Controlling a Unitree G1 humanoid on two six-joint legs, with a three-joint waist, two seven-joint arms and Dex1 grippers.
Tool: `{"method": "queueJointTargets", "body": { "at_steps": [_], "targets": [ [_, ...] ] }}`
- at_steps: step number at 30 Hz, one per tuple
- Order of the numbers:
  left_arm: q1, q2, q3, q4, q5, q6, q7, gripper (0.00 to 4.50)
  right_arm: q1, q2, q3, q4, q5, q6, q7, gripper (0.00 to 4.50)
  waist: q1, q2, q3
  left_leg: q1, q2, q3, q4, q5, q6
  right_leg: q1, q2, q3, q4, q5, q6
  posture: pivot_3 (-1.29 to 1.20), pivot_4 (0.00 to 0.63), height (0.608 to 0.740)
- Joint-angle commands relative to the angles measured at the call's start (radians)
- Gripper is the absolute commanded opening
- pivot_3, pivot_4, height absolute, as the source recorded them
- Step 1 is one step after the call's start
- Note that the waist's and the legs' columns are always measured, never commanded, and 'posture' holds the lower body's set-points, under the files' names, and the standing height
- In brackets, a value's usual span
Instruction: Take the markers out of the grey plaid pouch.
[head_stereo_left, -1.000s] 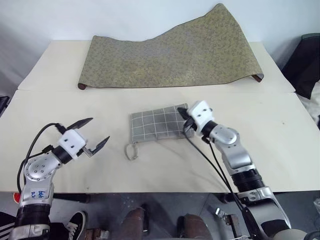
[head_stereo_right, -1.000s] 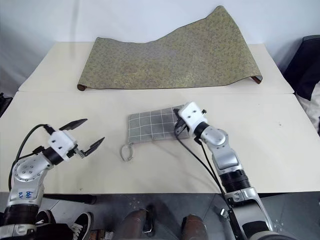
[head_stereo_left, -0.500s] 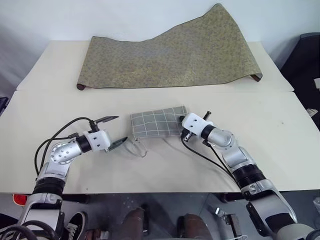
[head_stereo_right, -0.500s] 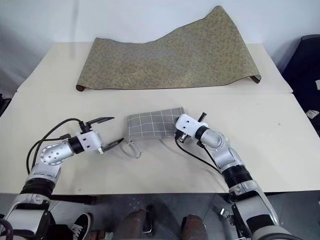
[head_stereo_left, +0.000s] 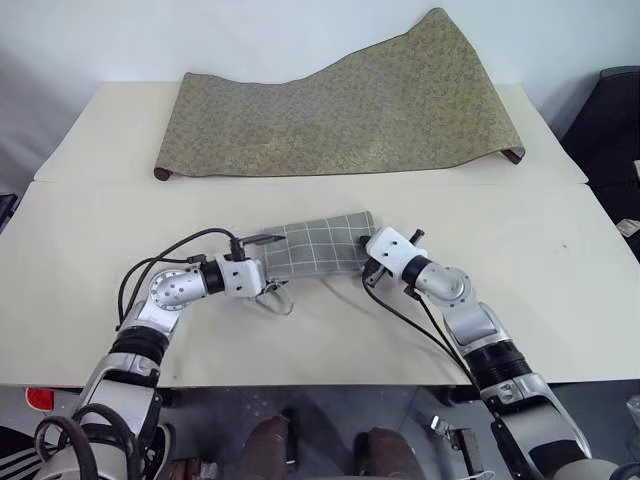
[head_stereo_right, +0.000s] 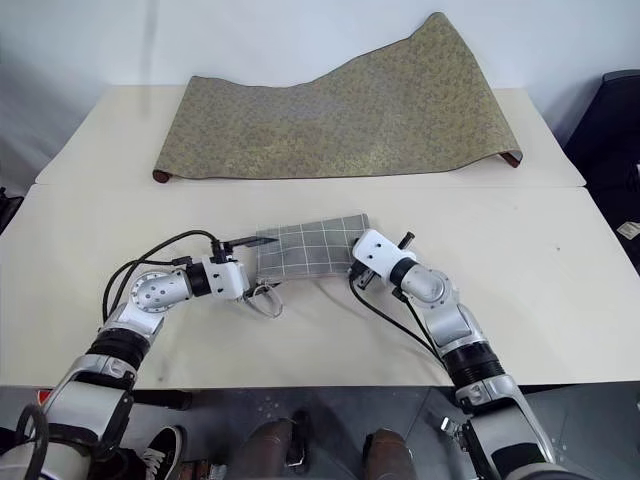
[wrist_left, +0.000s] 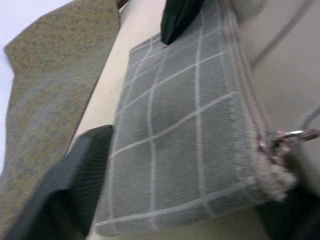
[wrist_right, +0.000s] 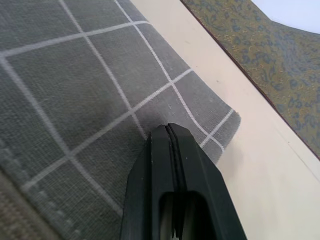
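Your left gripper (head_stereo_left: 262, 264) straddles the grey plaid pouch (head_stereo_left: 318, 245) at mid-frame, fingers apart. Your right gripper (head_stereo_left: 366, 247), fingers together, presses its other end.

L gripper (head_stereo_left: 262, 262) has swung in from open table at the robot's left to the left end of the grey plaid pouch (head_stereo_left: 318, 248); fingers now straddle that end, one over the top edge, one by the loop strap (head_stereo_left: 277, 297), gap narrower than before. Pouch has shifted a bit. R gripper (head_stereo_left: 366, 256) sits a bit lower.
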Motion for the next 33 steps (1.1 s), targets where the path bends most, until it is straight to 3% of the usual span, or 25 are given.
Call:
{"method": "queueJointTargets", "body": {
  "at_steps": [1, 8, 10, 15, 22, 27, 33],
  "targets": [
    [-0.001, -0.007, -0.015, 0.005, -0.026, 0.007, -0.044, 2.35, 0.015, -0.003, -0.024, -0.042, 0.022, 0.013, 0.009, 0.00, 0.000, 0.000, 0.000, 0.000, 0.000, 0.000, 0.000, 0.000, 0.000, 0.000, 0.000, 0.000, 0.000, 0.000, 0.000, 0.00, 0.150, 0.740],
    [0.011, -0.011, -0.001, -0.025, -0.085, 0.061, -0.089, 0.45, 0.031, -0.007, -0.049, -0.088, 0.078, 0.058, 0.050, 0.00, 0.000, 0.000, 0.000, 0.000, 0.000, 0.000, 0.001, 0.000, 0.000, 0.000, 0.000, 0.000, 0.000, 0.000, 0.000, 0.00, 0.150, 0.740],
    [0.019, -0.016, 0.007, -0.057, -0.109, 0.084, -0.095, 0.01, 0.031, -0.007, -0.072, -0.123, 0.127, 0.088, 0.083, 0.36, 0.000, 0.000, 0.000, 0.000, 0.000, 0.000, 0.001, 0.000, 0.000, 0.001, 0.000, 0.000, 0.000, 0.000, 0.000, 0.00, 0.150, 0.740],
    [0.052, -0.014, 0.009, -0.135, -0.081, 0.156, -0.053, 0.00, 0.011, 0.008, -0.191, -0.264, 0.307, 0.262, 0.120, 1.88, 0.001, 0.000, 0.000, -0.001, 0.000, -0.001, 0.001, 0.000, 0.000, 0.000, 0.000, 0.000, 0.000, 0.000, 0.000, 0.00, 0.150, 0.740],
    [0.138, -0.054, 0.020, -0.350, 0.093, 0.336, 0.207, 0.00, 0.101, -0.076, -0.237, -0.658, 0.710, 0.756, 0.301, 4.30, 0.021, 0.000, 0.000, -0.001, 0.000, -0.003, 0.002, -0.001, 0.001, 0.001, 0.000, 0.000, 0.000, 0.000, 0.000, 0.00, 0.150, 0.740],
    [0.186, -0.097, 0.021, -0.509, 0.192, 0.477, 0.329, 0.00, 0.143, -0.090, -0.160, -0.769, 0.767, 0.876, 0.289, 4.30, 0.029, 0.000, 0.000, -0.001, 0.000, -0.003, 0.003, -0.002, 0.002, 0.001, -0.001, 0.000, 0.000, 0.000, 0.000, 0.00, 0.150, 0.740],
    [0.232, -0.138, -0.016, -0.611, 0.217, 0.564, 0.341, 0.00, 0.156, -0.051, 0.002, -0.677, 0.600, 0.762, 0.221, 4.30, 0.033, 0.000, 0.000, -0.002, 0.000, -0.001, 0.003, -0.002, 0.002, 0.000, -0.001, 0.000, 0.000, 0.000, 0.000, 0.00, 0.150, 0.740]
  ]
}}
